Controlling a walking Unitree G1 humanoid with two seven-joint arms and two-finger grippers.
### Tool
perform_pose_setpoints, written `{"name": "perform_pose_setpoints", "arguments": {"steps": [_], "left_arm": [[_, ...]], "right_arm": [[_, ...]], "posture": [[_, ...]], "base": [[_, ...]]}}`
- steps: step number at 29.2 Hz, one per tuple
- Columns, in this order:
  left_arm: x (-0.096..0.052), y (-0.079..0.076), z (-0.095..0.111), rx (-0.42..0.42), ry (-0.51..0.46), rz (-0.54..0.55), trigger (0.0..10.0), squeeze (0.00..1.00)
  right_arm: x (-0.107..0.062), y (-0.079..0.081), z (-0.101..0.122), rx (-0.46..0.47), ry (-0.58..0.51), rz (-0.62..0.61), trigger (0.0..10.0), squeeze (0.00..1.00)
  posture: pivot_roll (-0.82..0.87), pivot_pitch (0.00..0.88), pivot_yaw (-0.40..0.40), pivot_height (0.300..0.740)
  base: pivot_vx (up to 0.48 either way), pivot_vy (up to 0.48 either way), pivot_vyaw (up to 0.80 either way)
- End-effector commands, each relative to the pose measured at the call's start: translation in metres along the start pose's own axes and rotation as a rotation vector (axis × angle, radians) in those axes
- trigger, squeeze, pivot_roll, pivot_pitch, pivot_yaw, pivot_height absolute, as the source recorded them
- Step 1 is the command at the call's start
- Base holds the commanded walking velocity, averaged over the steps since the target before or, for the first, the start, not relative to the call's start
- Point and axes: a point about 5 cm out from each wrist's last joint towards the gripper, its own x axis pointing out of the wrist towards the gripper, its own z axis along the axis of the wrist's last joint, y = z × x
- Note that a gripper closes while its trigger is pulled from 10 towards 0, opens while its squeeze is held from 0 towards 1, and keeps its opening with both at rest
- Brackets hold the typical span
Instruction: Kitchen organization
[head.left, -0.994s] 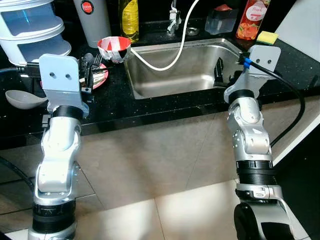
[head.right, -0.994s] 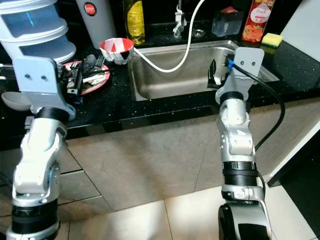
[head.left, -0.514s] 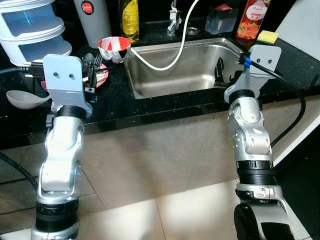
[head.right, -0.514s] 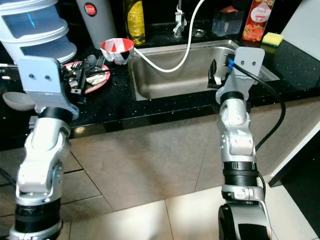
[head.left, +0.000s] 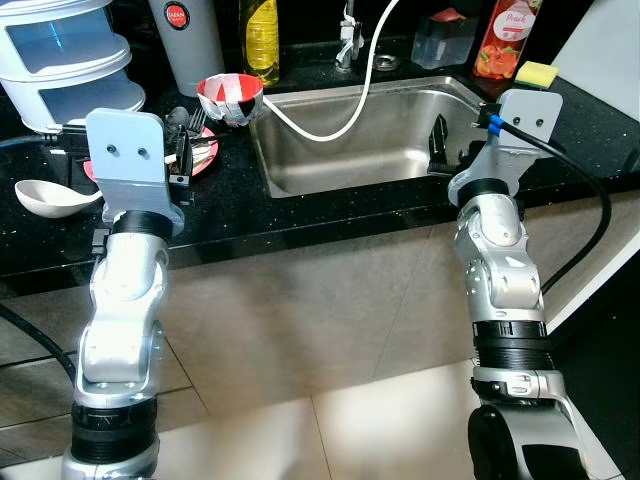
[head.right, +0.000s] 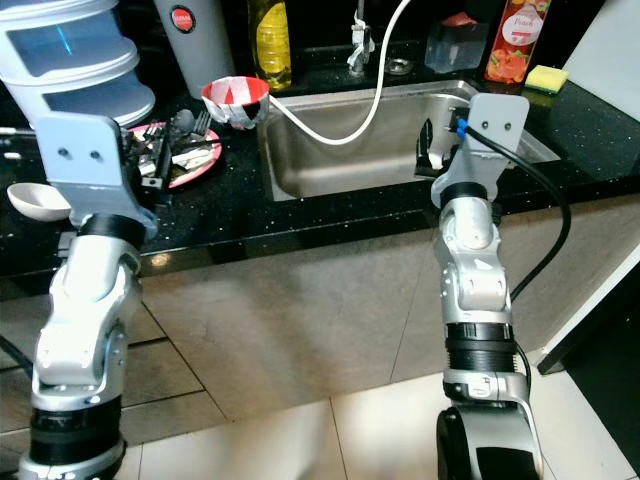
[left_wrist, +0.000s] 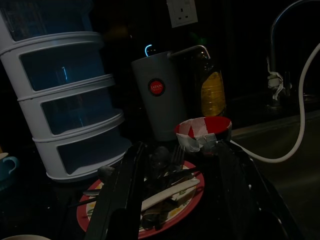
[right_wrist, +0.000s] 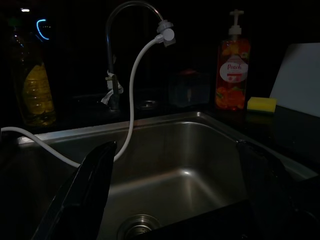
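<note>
Toward the left end of the black countertop (head.left: 330, 215), a red plate (left_wrist: 186, 200) carried a pile of cutlery (left_wrist: 165, 187), its pieces lying with long axes running roughly from the counter's front edge toward the sink's back corner. The left gripper (left_wrist: 180, 200) hung well above the plate's front rim, fingers (left_wrist: 125, 195) spread wide and holding nothing. Behind the plate stood a red-and-white bowl (head.left: 229, 95), a grey flask (head.left: 185, 40) and a stacked white drawer unit (head.left: 65, 55); a white ladle (head.left: 48, 196) lay near the front edge. The right gripper (right_wrist: 175, 200) hovered over the sink (head.left: 370, 135) at its right rim, fingers (right_wrist: 87, 190) parted and empty. A white hose (head.left: 345, 100) drooped into the open basin. Bare counter ran along the front edge.
</note>
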Motion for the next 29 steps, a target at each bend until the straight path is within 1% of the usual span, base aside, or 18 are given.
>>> {"name": "perform_pose_setpoints", "arguments": {"steps": [1,5,7,29], "left_arm": [[0.0017,-0.0033,-0.0024,-0.014,0.009,-0.014,10.0,0.00],[0.0022,-0.0042,-0.0028,-0.014,0.010,-0.022,10.0,0.00],[0.0025,-0.0050,-0.0029,-0.012,0.009,-0.032,10.0,0.00],[0.0044,-0.0062,-0.0041,-0.006,0.011,-0.043,10.0,0.00]], "right_arm": [[-0.0013,0.0004,-0.0024,0.015,0.015,-0.006,10.0,0.00],[-0.0026,-0.0002,-0.0035,0.014,0.017,-0.009,10.0,0.00],[-0.0036,-0.0008,-0.0043,0.014,0.019,-0.012,10.0,0.00],[-0.0059,0.0006,-0.0069,0.014,0.023,-0.012,10.0,0.00]], "posture": [[0.07,0.000,0.052,0.740],[0.07,0.000,0.060,0.740],[0.07,0.000,0.060,0.740],[0.06,0.000,0.075,0.740]], "base": [[0.000,0.000,0.00],[0.000,0.000,0.00],[0.279,0.000,0.00],[0.369,0.000,0.00]]}}
